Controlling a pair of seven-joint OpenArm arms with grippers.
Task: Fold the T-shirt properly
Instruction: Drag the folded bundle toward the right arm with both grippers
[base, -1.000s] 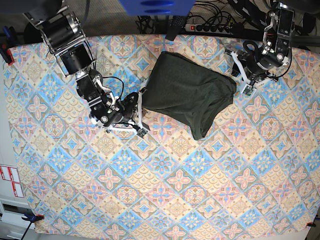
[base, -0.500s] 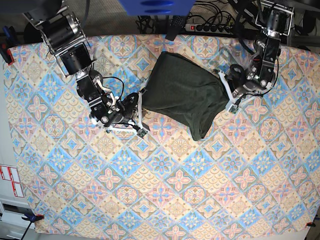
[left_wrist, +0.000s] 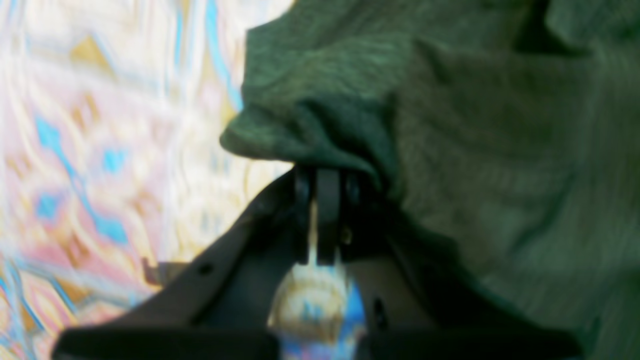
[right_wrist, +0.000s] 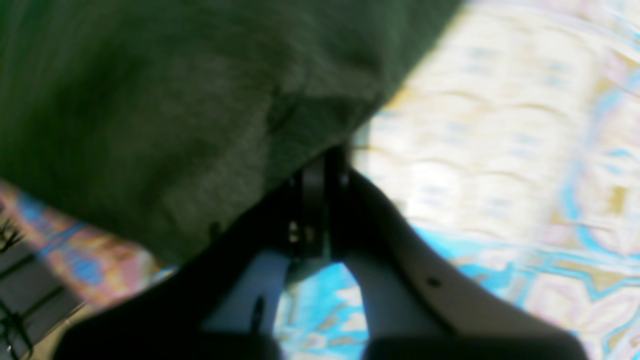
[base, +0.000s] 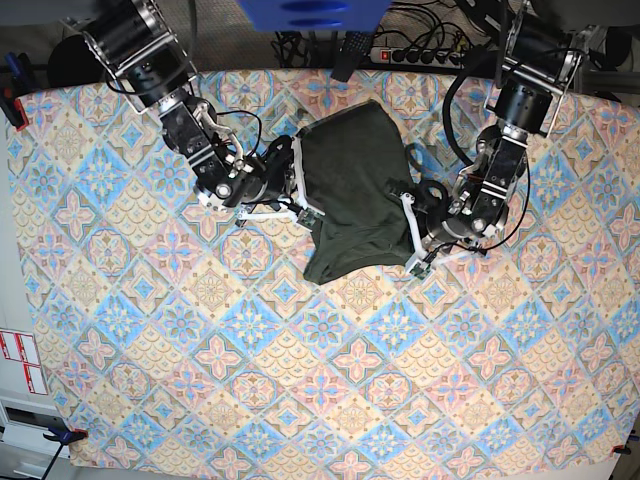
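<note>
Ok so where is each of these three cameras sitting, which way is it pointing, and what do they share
Base: overhead, looking straight down on the patterned tablecloth; both arms show, either side of the T-shirt.
Left wrist: on the left arm, looking along the left gripper, shut on the T-shirt's bunched edge.
Right wrist: on the right arm, looking along the right gripper, shut on the T-shirt's edge.
Shared: all three show the T-shirt and the tablecloth.

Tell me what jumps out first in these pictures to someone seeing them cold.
The loud tablecloth of blue, pink and yellow tiles fills the base view, and the dark green T-shirt lies bunched in its upper middle. Two black arms flank the shirt, the left tool shut on its right edge and the right tool shut on its left edge.
</note>
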